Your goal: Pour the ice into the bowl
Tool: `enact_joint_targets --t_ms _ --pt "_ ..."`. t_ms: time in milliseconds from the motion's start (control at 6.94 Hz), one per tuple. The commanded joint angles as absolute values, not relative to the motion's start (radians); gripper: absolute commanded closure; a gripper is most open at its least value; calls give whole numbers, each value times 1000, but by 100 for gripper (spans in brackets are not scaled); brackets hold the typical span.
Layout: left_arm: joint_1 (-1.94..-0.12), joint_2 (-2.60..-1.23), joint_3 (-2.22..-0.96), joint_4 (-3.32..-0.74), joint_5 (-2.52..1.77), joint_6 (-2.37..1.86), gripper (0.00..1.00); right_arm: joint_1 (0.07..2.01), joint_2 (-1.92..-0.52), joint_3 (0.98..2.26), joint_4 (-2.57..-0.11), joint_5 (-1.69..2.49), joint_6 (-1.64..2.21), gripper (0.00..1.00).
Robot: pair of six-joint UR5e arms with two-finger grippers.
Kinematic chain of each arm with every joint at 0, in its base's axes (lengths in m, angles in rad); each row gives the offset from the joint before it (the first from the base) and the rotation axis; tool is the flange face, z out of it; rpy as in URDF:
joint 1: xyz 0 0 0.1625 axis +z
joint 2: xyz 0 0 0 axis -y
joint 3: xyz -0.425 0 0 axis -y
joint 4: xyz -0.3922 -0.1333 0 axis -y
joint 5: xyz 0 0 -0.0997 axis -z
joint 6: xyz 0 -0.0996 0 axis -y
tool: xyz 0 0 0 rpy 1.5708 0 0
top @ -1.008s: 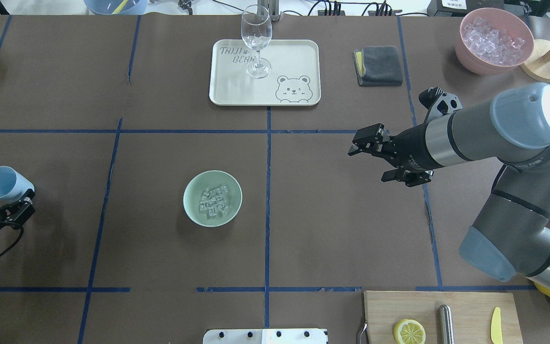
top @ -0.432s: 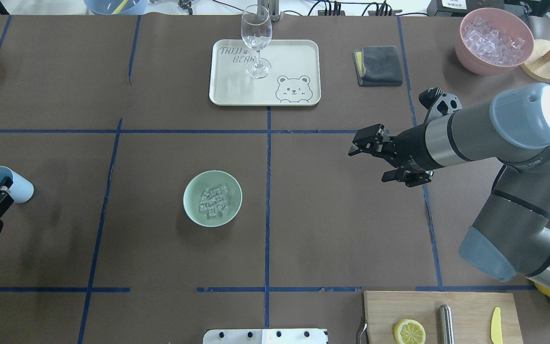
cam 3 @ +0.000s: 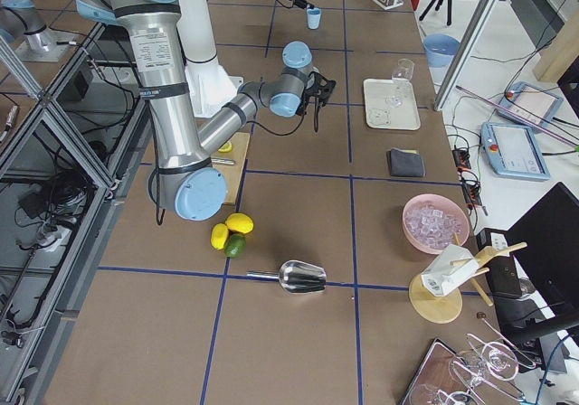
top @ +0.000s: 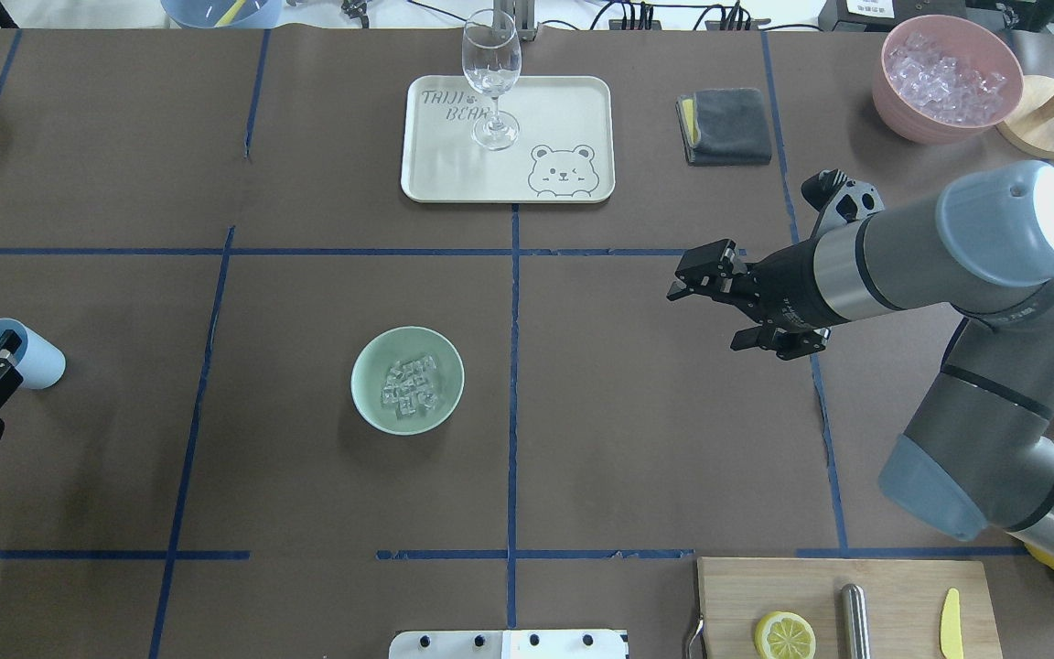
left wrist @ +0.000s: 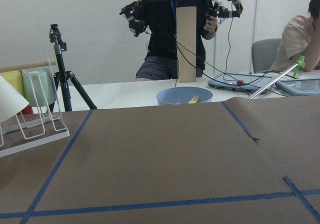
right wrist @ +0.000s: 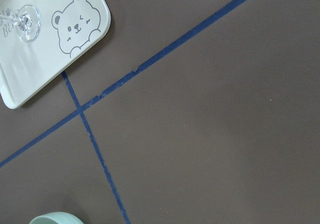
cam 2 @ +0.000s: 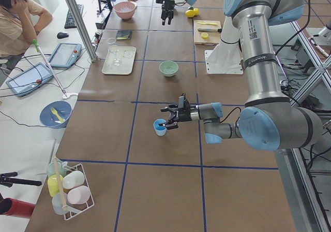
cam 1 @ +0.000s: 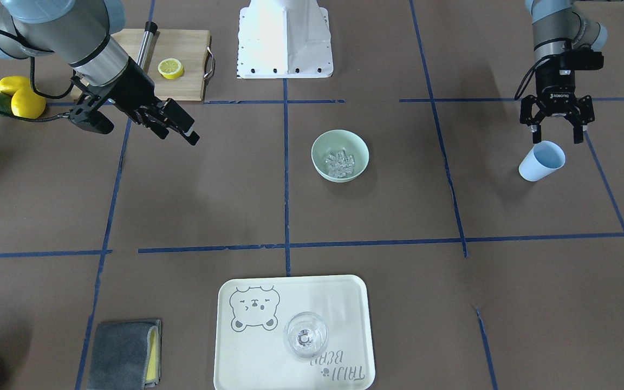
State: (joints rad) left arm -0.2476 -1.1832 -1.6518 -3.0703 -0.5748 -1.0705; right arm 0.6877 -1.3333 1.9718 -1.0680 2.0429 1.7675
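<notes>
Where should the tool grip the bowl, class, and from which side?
Pinch the rim of the bowl from above, one finger inside the wall, one outside. It sits upright, mouth up; its round sides probably splay too wide to span, and the ice lies in the middle, leaving the inner wall bare.

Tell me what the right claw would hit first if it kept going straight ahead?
The right claw would likely meet the bare brown table near the blue tape cross; nothing shows nearer, though depth is unclear.

Left gripper (cam 1: 556, 138), right gripper (top: 704, 318): jaws apart
</notes>
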Motion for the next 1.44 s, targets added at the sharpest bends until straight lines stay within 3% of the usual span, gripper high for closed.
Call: enact_joint_targets --t_ms 0,432,720,1008,1296 --pt "-328 -1169 -1657 -3123 -764 -982 0 614 -1297 1971 -1074 1958 1770 0" --pt "-648 -1186 -1658 -3123 -1164 -766 0 516 -1227 1953 -1083 1855 1781 0" --pt "-933 -1187 -1638 -3052 -1470 -540 0 419 -1088 1902 -1222 1725 1781 0" --pt "-1212 -1293 -1640 -2731 -1757 -312 0 356 -978 1800 -1247 1645 1781 0" --pt "-1349 -1412 -1643 -2421 -1865 -147 0 345 -857 1658 -1247 1628 1779 0"
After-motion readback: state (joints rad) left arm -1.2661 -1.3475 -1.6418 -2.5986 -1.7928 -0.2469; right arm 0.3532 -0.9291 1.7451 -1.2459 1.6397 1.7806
